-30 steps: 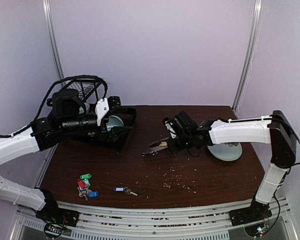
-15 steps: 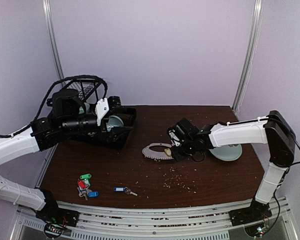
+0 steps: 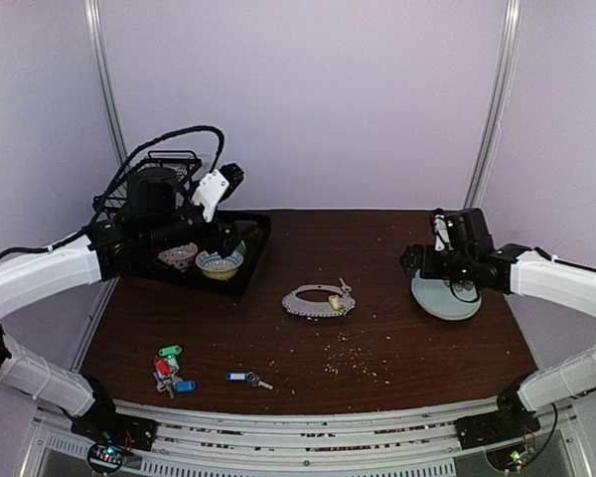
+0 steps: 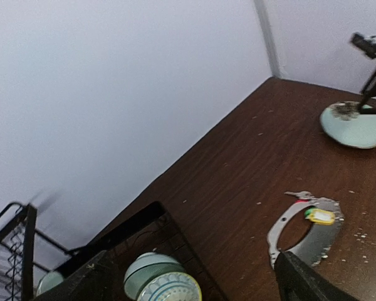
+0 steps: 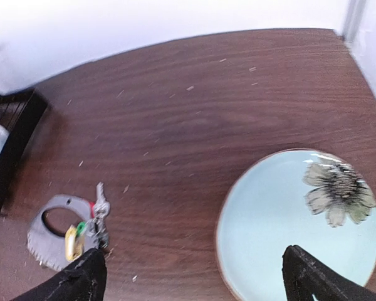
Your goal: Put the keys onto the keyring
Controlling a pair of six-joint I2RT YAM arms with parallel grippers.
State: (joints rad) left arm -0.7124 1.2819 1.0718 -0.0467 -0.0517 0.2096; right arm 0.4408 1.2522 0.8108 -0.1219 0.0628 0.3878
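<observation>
Right arm pulled back, keyring [image 3: 320, 301] left flat mid-table.
From above, you see the right gripper [image 3: 417, 261] now over the pale plate [image 3: 447, 303], no longer at the keyring, which lies with its long axis left to right, a yellow-tagged key [image 3: 334, 300] at its right end; the other keys [image 3: 169, 368] sit near the front left edge, well apart. Your left gripper [image 3: 230, 179] hangs above the black tray [image 3: 250, 260]. Left wrist: fingers [image 4: 301, 282] spread wide, nothing between them, keyring ahead. Right wrist: fingers [image 5: 75, 282] wide too, empty, keyring lower left, plate lower right.
</observation>
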